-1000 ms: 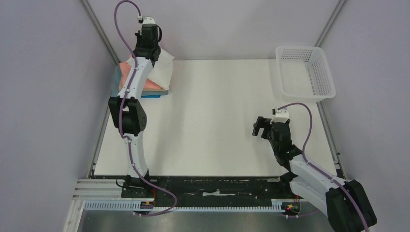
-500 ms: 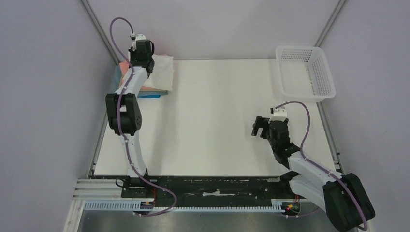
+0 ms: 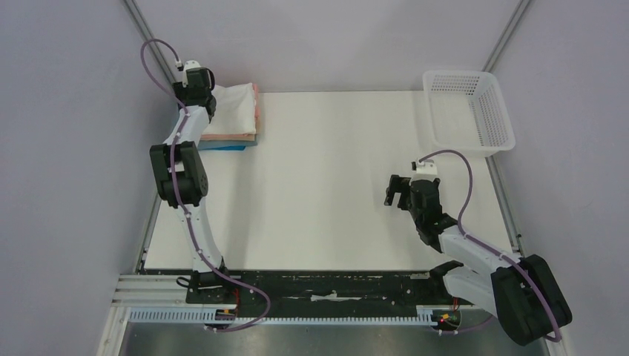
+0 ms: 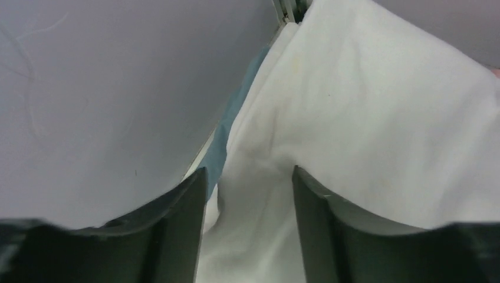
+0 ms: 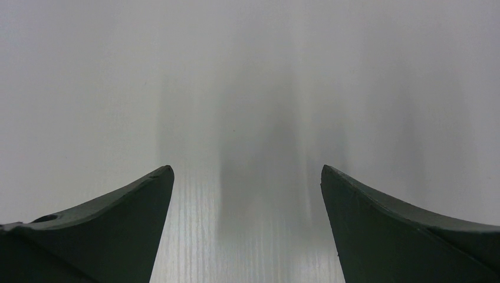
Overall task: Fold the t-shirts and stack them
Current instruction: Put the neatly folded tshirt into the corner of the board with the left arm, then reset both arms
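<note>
A folded white t-shirt [image 3: 236,106] lies on top of a stack at the table's far left corner, with a salmon-pink t-shirt's edge [image 3: 256,111] and a blue one [image 3: 226,147] showing under it. My left gripper [image 3: 200,107] is at the stack's left end, by the wall. In the left wrist view it [image 4: 249,171] stands open, and a rumpled edge of the white t-shirt [image 4: 365,118] lies loose between its fingers, the blue t-shirt [image 4: 221,150] beside it. My right gripper [image 3: 395,191] hovers open over bare table at right, nothing between its fingers [image 5: 246,168].
A white plastic lattice basket [image 3: 491,122] stands at the far right corner. The lilac side wall [image 4: 118,88] is close on the left of the stack. The white table [image 3: 326,170] spreads between the two arms.
My left arm swung left toward the wall and brought the white t-shirt down flat onto the stack, then its jaws opened. The right arm barely shifted.
</note>
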Robot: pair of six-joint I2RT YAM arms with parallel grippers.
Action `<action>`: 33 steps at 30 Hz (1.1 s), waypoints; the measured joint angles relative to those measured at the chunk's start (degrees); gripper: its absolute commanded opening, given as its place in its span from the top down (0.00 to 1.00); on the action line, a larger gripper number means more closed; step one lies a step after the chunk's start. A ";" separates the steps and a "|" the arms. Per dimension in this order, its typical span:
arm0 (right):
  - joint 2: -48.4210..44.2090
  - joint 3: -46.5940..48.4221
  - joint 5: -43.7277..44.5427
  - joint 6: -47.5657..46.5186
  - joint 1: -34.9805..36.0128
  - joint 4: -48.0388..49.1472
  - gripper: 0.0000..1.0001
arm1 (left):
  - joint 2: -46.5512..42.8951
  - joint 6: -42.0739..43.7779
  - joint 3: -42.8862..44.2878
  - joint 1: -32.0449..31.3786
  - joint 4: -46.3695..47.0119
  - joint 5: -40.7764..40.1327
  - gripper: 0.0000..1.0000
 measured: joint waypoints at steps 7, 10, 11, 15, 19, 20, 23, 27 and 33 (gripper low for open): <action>0.15 2.03 0.15 -0.37 0.00 -2.25 0.02 | -3.48 -11.82 -2.14 0.22 -4.61 2.84 0.21; -2.16 2.34 0.26 -0.42 0.00 -3.63 0.02 | -10.54 -16.96 -9.20 0.15 -4.61 6.03 0.20; -3.19 2.34 0.26 -0.44 0.00 -3.87 0.02 | -13.97 -18.71 -12.33 -0.09 -4.44 6.73 0.20; -7.76 2.32 0.68 -0.55 0.00 -4.70 0.02 | -25.66 -22.23 -21.07 -1.73 -3.41 8.96 0.19; -12.61 0.90 1.16 -0.37 0.00 -4.74 0.02 | -37.27 -25.16 -29.46 -3.85 -2.43 13.40 0.19; -13.77 0.28 1.14 -0.35 0.00 -4.85 0.02 | -39.58 -25.79 -31.54 -4.17 -2.29 14.97 0.19; -16.83 -1.68 1.20 -0.31 0.00 -5.66 0.02 | -49.66 -27.89 -43.28 -6.19 0.98 21.81 0.18; -19.43 -3.65 1.31 0.33 0.00 -6.40 0.02 | -62.10 -30.67 -59.19 -11.08 1.88 27.87 0.18; -20.90 -5.29 1.77 1.14 0.00 -6.34 0.02 | -72.98 -33.48 -74.23 -13.73 1.81 32.63 0.18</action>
